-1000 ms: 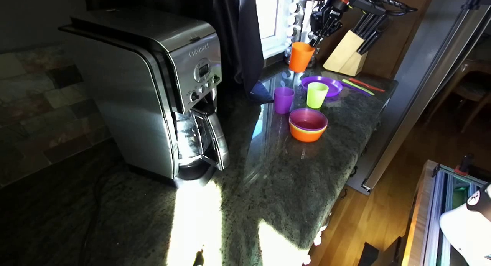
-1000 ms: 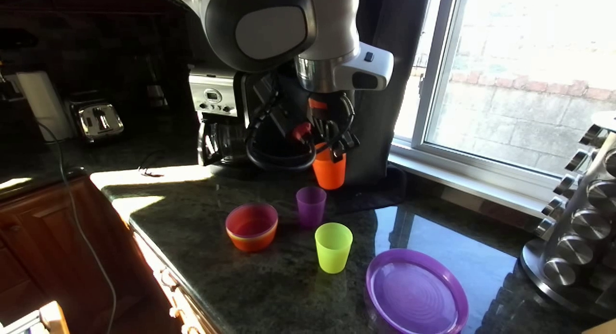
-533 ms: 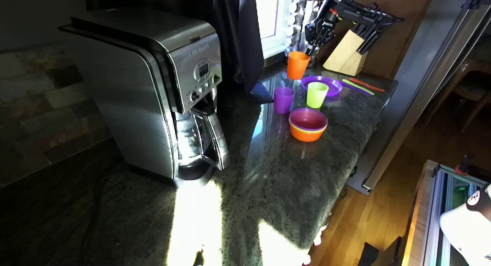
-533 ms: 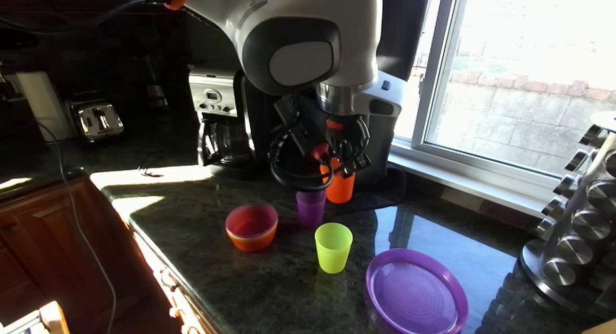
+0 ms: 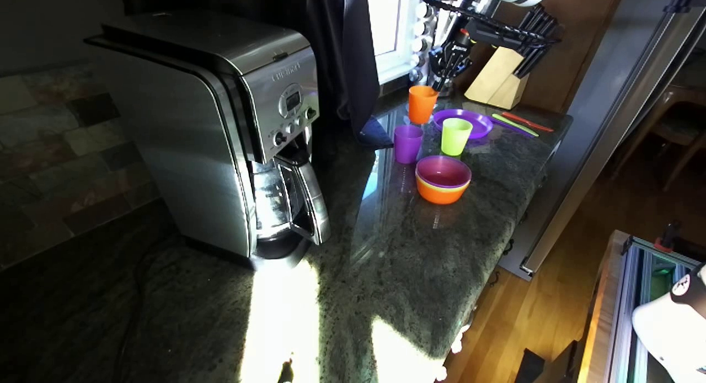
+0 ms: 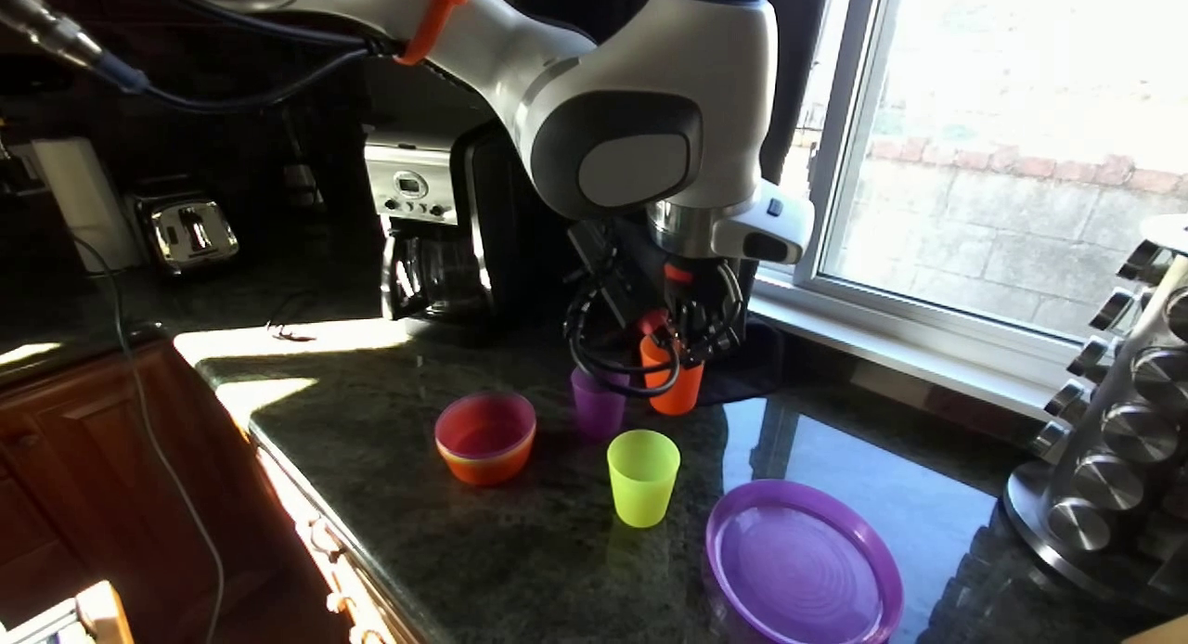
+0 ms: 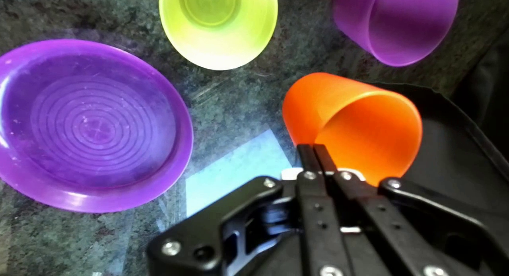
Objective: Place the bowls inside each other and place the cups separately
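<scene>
My gripper point(image 7: 311, 147) is shut on the wall of the orange cup point(image 7: 314, 103), one finger inside the rim and one outside. In both exterior views the orange cup point(image 5: 422, 104) hangs roughly upright behind the purple cup point(image 6: 597, 412); whether its base touches the counter I cannot tell. Cables partly cover the orange cup point(image 6: 677, 393) in an exterior view. The lime green cup point(image 7: 218, 41) stands upright, apart from the others. The bowls point(image 5: 442, 191) sit nested in one stack: purple inside, a lime green rim, orange outermost. No bowls show in the wrist view.
A purple plate point(image 6: 803, 565) lies beside the lime cup. Cutlery point(image 5: 515, 124) and a knife block point(image 5: 496, 79) are past it. A spice rack point(image 6: 1104, 440) stands near the window. The coffee maker point(image 5: 220, 140) and a dark curtain point(image 5: 358, 52) border the counter.
The arm has come down with the orange cup in its grip. In the exterior views the cup has sunk toward the counter and shifted sideways. The other cups and the bowls have stayed put.
</scene>
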Available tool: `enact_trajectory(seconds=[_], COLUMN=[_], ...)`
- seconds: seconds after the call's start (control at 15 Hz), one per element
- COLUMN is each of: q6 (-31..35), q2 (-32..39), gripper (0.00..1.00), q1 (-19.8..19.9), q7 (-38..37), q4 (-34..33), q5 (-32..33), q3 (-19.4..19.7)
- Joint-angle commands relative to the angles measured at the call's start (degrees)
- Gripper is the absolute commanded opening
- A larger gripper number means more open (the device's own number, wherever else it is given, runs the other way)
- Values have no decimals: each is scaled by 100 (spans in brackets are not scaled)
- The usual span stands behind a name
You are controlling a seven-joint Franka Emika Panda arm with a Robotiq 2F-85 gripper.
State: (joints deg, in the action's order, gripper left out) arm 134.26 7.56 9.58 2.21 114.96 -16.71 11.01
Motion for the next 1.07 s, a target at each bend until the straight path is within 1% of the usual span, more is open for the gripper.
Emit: enact_trajectory(seconds=[0.0,0.4,1.0], q6=[-207,-149,-143], q2=[352,615,853], gripper=[1,1,1], q1=[132,215,263], q7=[-33,82,35], q4=[-309,-381,-426], q5=[-142,-284,-226], q3=[-87,-196,-253])
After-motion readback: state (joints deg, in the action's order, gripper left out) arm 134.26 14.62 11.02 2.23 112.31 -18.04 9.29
